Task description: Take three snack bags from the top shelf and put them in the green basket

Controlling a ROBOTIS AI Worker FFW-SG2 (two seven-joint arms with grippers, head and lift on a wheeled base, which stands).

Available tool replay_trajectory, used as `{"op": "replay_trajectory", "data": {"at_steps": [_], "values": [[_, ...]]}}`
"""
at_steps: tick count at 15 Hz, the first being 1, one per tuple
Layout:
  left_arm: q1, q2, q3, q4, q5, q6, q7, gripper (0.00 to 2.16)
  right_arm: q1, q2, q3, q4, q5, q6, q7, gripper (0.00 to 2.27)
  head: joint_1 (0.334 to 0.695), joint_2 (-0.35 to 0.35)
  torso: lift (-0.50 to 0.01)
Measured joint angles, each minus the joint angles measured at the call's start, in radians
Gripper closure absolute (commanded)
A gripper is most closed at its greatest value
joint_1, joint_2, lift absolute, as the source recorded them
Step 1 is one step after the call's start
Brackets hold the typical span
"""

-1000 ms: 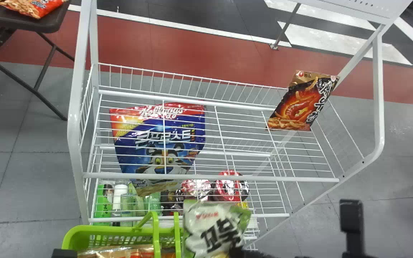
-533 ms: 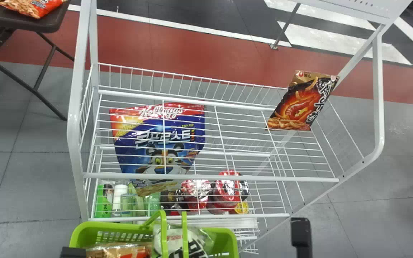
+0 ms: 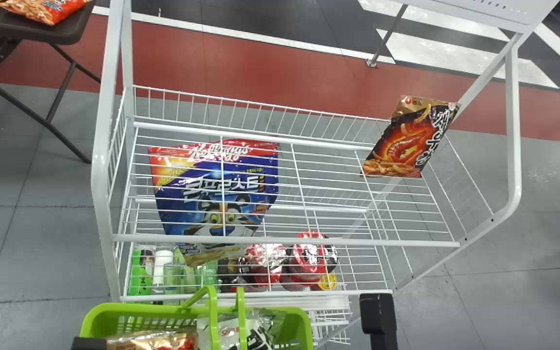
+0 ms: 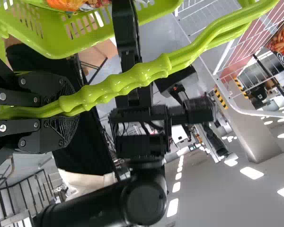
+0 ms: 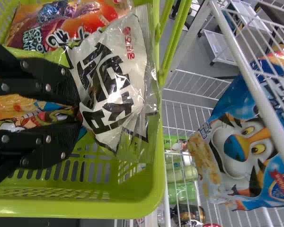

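"So, what is the right gripper (image 5: 80, 111) doing?"

"Its jaws are closed on one edge of the white snack bag (image 5: 109, 80), inside the green basket (image 3: 304, 323)."

"How does that bag look?"

"Crinkled, glossy film, white with chunky black lettering, and a clear, wrinkly end beside the basket wall. Shiny orange packaging (image 5: 92, 16) lies next to it."

"And the basket?"

"Smooth plastic, rounded at the corners, slotted along the sides. The left gripper (image 4: 68, 111) has its jaws clamped round the wavy, ridged handles (image 4: 151, 71)."

"Anything on the shelf?"

"Yes, a flat, black-and-orange snack bag (image 3: 406, 141) at the right end of the top shelf's (image 3: 285, 240) thin white wire."
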Motion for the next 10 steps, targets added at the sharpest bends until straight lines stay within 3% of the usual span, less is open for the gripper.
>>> {"op": "replay_trajectory", "data": {"at_steps": [3, 6, 8, 10], "values": [[-0.006, 0.000, 0.003, 0.002, 0.001, 0.000, 0.002, 1.49, 0.057, 0.000, -0.007, -0.046, 0.000, -0.216, -0.010, 0.07, 0.695, -0.350, -0.031], [-0.008, -0.001, 0.015, 0.004, 0.007, 0.000, -0.003, 1.49, 0.110, -0.001, 0.024, -0.015, 0.013, -0.702, -0.056, 0.07, 0.695, -0.350, -0.031], [-0.012, -0.001, 0.019, 0.010, 0.009, -0.002, -0.005, 1.49, 0.144, -0.024, 0.101, 0.026, 0.072, -1.091, -0.180, 0.07, 0.695, -0.350, -0.031], [-0.014, -0.001, 0.031, 0.017, 0.016, -0.005, -0.018, 1.49, 0.174, -0.087, 0.216, 0.041, 0.159, -1.317, -0.374, 0.07, 0.695, -0.350, -0.031]]}}
